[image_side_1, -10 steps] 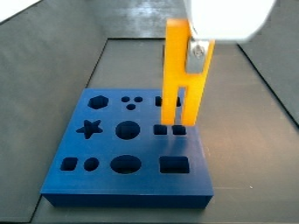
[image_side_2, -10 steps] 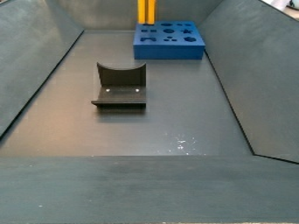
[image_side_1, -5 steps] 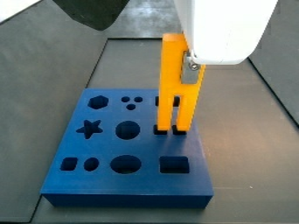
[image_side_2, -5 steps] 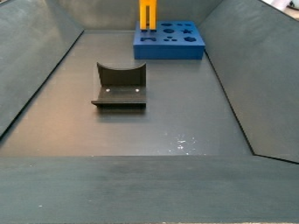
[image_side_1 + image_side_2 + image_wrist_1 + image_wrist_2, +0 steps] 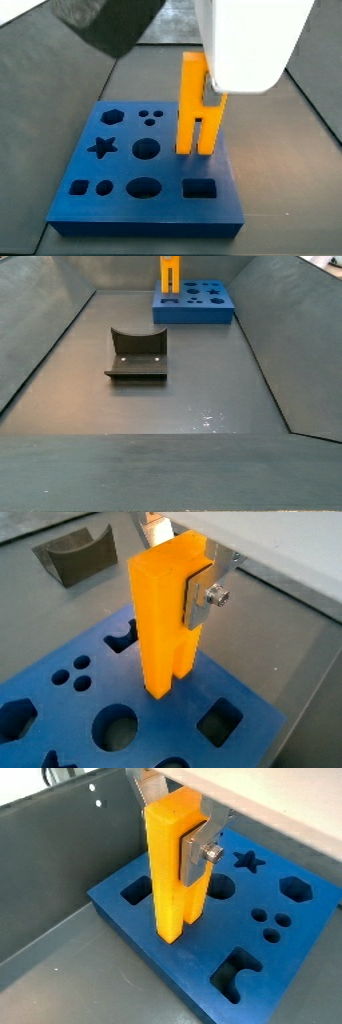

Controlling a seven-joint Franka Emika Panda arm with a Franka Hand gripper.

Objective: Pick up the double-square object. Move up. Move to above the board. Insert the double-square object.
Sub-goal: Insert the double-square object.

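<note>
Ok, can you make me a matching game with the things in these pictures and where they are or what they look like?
Things:
1. double-square object
2. board
3. fixture
4. tool

Descriptions:
A. dark, standing alone on the grey floor
B. blue, full of shaped holes
C. yellow-orange, upright, lower end in the board
D. silver plates clamped on the peg

Pairs: 1-C, 2-B, 3-A, 4-D

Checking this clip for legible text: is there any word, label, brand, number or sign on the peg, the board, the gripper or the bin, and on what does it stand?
None: no text can be read in any view.
The double-square object, held upright over the board by the gripper: plain yellow-orange.
The board: only shaped cut-outs, no print.
The silver fingers: a screw, no markings.
The dark notched block and the grey bin walls: unmarked.
</note>
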